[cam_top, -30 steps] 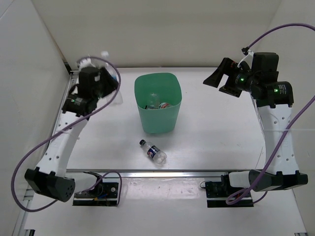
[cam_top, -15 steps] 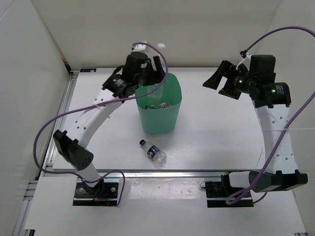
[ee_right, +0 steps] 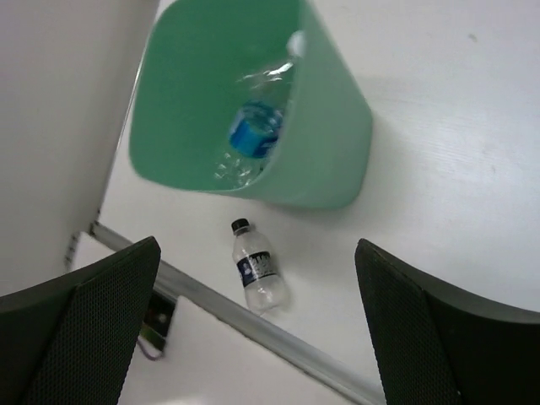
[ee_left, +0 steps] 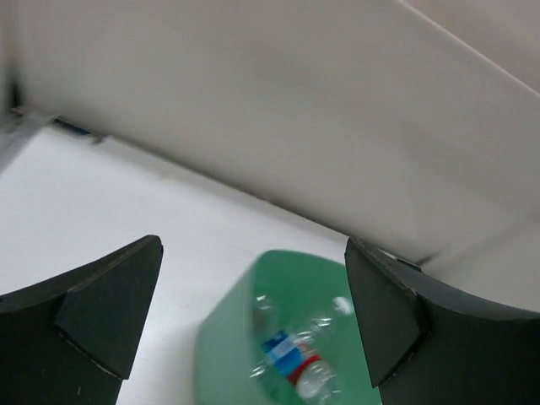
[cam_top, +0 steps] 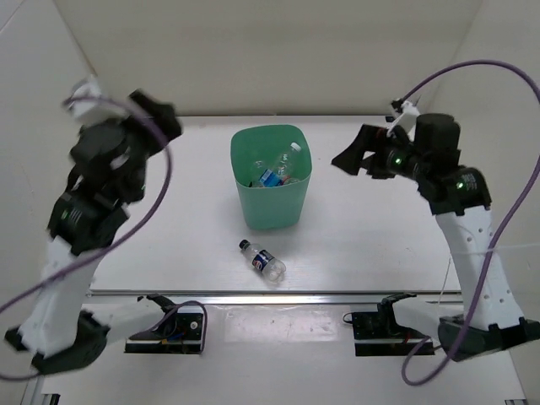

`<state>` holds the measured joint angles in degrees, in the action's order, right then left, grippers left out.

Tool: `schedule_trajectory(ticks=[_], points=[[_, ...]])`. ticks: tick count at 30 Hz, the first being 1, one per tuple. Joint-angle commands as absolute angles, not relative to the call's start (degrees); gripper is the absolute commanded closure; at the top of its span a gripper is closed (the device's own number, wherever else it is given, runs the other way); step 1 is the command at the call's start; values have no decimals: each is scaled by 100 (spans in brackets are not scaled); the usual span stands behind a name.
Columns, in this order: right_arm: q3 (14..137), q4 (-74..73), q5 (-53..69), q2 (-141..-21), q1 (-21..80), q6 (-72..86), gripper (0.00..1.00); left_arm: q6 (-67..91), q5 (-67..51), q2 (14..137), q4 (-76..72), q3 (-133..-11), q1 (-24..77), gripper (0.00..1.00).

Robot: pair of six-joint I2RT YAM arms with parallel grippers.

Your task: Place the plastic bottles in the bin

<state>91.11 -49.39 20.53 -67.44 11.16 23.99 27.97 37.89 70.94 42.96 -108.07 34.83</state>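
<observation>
Both apart: L claw (ee_left: 253, 253), R claw (ee_right: 257, 246); blue-label btl (ee_right: 253, 131) in bin (ee_right: 331, 169); dark-label btl (ee_right: 256, 270) outside.

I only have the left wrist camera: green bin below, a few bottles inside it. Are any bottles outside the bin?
Observer: Yes, one. A black-capped bottle lies on its side in front of the bin, on the near side, not touching it.
Operator: Is the right gripper free to take it?
Observer: The right gripper is open and empty, raised to the right of the bin; its wrist camera has that bottle in view.
</observation>
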Motion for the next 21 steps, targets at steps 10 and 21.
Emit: schedule_trajectory(ticks=[10, 21], points=[[5934, -2392, -868, -6273, 5789, 765, 0, 5061, 5001, 4913, 7149, -6875, 3305, 0], [6328, -1371, -687, -8911, 6451, 343, 4, 5563, 4570, 4378, 7953, -6381, 3305, 0]])
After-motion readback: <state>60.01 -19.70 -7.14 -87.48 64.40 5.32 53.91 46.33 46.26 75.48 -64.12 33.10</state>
